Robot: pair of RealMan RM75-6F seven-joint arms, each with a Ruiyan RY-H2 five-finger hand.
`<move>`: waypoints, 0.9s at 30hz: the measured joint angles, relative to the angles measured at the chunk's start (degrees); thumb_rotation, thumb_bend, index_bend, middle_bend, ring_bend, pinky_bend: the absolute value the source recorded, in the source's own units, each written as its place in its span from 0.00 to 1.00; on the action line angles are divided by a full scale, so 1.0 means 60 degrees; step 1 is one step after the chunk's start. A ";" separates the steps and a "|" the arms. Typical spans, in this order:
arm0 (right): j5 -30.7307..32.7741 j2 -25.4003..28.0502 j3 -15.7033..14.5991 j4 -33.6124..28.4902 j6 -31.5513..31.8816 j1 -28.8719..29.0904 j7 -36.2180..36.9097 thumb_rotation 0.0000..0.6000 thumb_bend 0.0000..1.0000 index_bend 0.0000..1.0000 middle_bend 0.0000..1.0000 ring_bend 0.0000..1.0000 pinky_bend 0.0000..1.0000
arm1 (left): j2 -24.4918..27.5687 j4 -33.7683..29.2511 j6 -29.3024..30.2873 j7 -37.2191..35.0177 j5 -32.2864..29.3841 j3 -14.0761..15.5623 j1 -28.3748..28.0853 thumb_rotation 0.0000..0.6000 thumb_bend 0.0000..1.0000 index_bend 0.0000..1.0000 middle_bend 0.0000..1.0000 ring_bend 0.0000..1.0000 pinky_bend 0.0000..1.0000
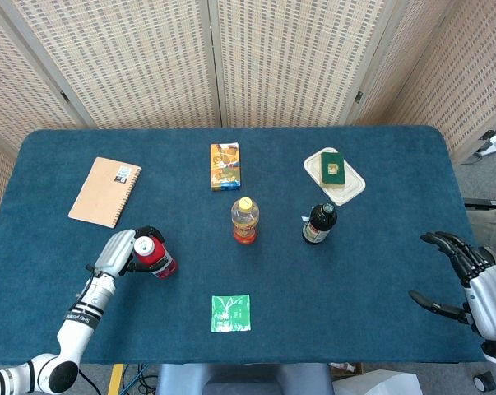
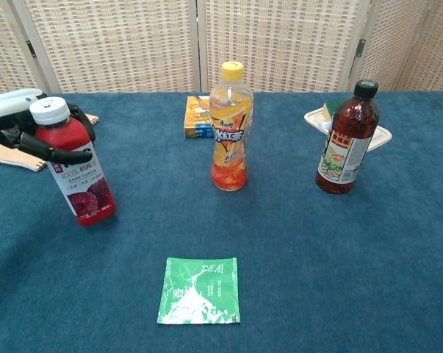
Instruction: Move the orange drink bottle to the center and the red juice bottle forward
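Note:
The red juice bottle (image 2: 78, 173) (image 1: 155, 256), white-capped, leans to the left at the table's front left. My left hand (image 2: 23, 132) (image 1: 118, 252) grips it around the neck and shoulder, fingers curled round it. The orange drink bottle (image 2: 230, 129) (image 1: 245, 220), yellow-capped, stands upright near the table's middle with nothing touching it. My right hand (image 1: 465, 276) hovers open off the table's right edge, far from both bottles, and only the head view shows it.
A dark brown bottle (image 2: 349, 140) stands right of the orange one, with a white tray (image 1: 352, 186) holding a green sponge behind it. A green tea sachet (image 2: 200, 289) lies front centre. A small box (image 1: 224, 165) and a notebook (image 1: 104, 191) lie further back.

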 measured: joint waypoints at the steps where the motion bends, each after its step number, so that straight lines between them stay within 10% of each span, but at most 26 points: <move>1: 0.0002 -0.0001 0.0000 0.0001 -0.0008 0.0002 0.0003 1.00 0.10 0.14 0.25 0.17 0.35 | 0.0015 0.0013 -0.0006 0.0050 0.0003 -0.0040 -0.0047 1.00 0.17 0.47 0.42 0.44 0.45; 27: 0.0187 -0.0014 0.0001 0.0071 -0.0325 0.0105 0.0198 1.00 0.10 0.14 0.25 0.17 0.35 | -0.0334 0.1665 -0.1257 0.0566 -0.1052 -0.0876 -0.1569 1.00 0.17 0.46 0.42 0.44 0.45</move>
